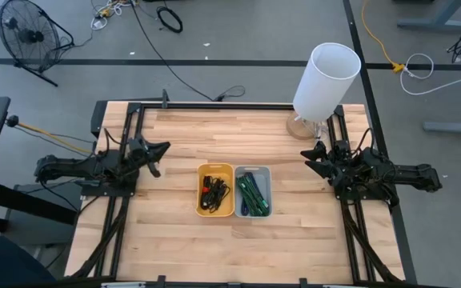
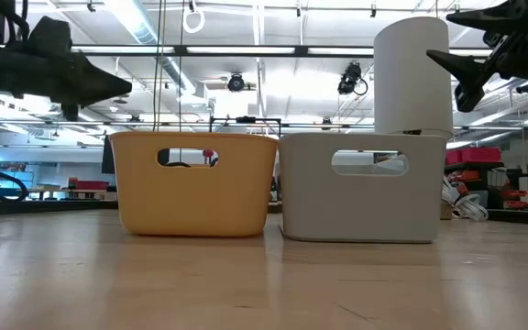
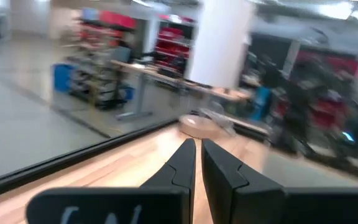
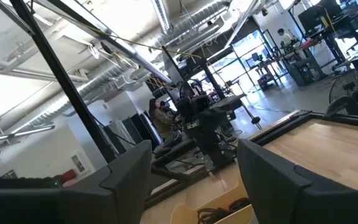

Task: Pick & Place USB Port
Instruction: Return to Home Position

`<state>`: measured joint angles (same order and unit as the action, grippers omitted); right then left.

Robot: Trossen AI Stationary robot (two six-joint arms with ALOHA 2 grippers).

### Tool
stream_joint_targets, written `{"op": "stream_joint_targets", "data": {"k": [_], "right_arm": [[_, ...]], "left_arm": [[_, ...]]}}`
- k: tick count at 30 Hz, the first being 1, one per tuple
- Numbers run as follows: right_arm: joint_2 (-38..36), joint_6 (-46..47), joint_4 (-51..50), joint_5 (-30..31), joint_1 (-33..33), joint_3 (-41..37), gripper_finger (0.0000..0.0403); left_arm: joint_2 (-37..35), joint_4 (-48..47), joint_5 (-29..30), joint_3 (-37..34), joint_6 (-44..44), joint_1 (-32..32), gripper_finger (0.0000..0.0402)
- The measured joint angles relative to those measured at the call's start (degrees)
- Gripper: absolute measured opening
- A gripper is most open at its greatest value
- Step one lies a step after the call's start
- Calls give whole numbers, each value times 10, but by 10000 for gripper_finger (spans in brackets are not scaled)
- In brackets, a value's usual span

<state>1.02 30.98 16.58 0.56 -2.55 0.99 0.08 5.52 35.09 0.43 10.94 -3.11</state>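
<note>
A yellow bin [image 1: 215, 190] and a grey bin [image 1: 253, 192] stand side by side on the middle of the wooden table. The yellow one holds dark corded pieces [image 1: 214, 192], the grey one green pieces [image 1: 250, 196]. Which of these is the USB port I cannot tell. My left gripper [image 1: 163, 149] hangs shut and empty over the table's left side, pointing level toward the white cylinder's base; its fingers [image 3: 188, 165] nearly meet. My right gripper [image 1: 310, 155] hangs open and empty over the right side, tipped slightly upward, its fingers [image 4: 263, 165] standing wide apart.
A tall white cylinder [image 1: 325, 76] on a round wooden base stands at the table's far right, close behind my right gripper. Black frame rails [image 1: 230, 105] run along the table's edges. Bare wood lies in front of and behind the bins [image 2: 195, 183].
</note>
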Motion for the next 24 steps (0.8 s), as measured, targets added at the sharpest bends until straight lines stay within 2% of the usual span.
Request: {"op": "stream_joint_targets", "data": {"k": [5, 10, 16, 24], "right_arm": [[0, 0, 0, 0, 0, 0, 237], [0, 0, 0, 0, 0, 0, 237], [0, 0, 0, 0, 0, 0, 237], [0, 0, 0, 0, 0, 0, 237]], "left_arm": [[2, -10, -112, 0, -126, 0, 28], [2, -9, -180, 0, -144, 0, 28], [3, -8, -185, 0, -113, 0, 28], [3, -3, -184, 0, -116, 0, 28]]}}
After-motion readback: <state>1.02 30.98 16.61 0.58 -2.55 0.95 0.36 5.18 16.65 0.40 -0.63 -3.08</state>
